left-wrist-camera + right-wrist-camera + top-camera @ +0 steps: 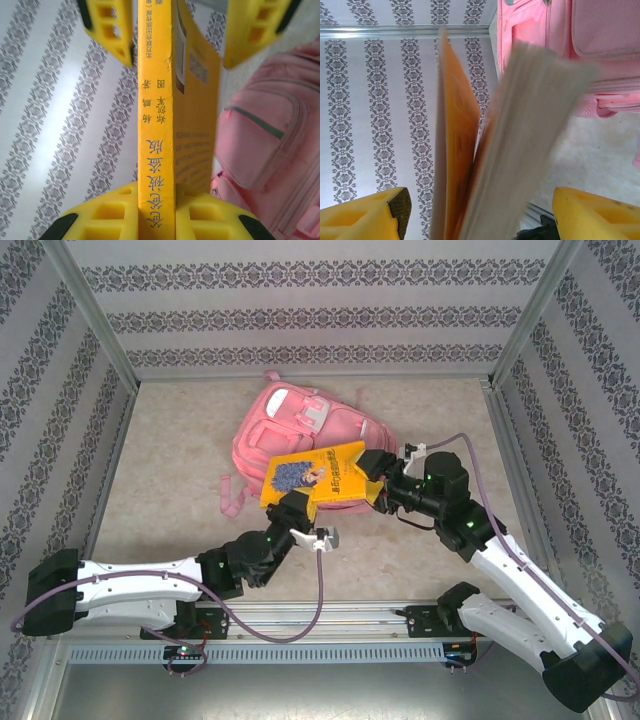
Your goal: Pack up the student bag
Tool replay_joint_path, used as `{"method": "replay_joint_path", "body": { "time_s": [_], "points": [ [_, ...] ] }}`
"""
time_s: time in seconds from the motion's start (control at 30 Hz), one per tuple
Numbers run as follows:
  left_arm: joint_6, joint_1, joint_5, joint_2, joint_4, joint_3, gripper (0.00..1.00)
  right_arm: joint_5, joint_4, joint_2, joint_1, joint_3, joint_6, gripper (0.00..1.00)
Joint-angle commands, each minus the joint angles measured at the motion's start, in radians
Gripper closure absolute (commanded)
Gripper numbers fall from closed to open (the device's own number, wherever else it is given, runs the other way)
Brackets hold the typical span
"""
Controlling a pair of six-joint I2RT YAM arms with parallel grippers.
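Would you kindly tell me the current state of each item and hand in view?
student bag: lying flat on the table, front up.
book: held off the table, cover parted from the pages.
left hand: shut on the book's spine.
right hand: open, straddling the book.

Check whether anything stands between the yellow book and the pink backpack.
Nothing visible does. The yellow book, clamped at its spine by the left gripper, hangs beside the pink backpack; the right gripper stands open around its pages.
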Motion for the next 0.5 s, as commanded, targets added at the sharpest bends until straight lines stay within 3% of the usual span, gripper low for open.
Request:
{"method": "replay_joint_path", "body": {
  "time_s": [0.0, 0.23, 0.47],
  "points": [
    [0.106, -0.024, 0.008, -0.028, 0.196, -0.018, 1.00, -0.028, 0.078, 0.000, 0.020, -0.028, 0.033, 0.25],
    [0.119, -0.043, 0.038, -0.044, 0.171, -0.048, 1.00, -0.076, 0.110, 0.009, 0.009, -0.012, -0.032, 0.28],
    [0.151, -0.053, 0.094, -0.054, 0.090, -0.082, 1.00, -0.237, 0.104, 0.051, -0.035, 0.035, -0.151, 0.35]
  ]
}}
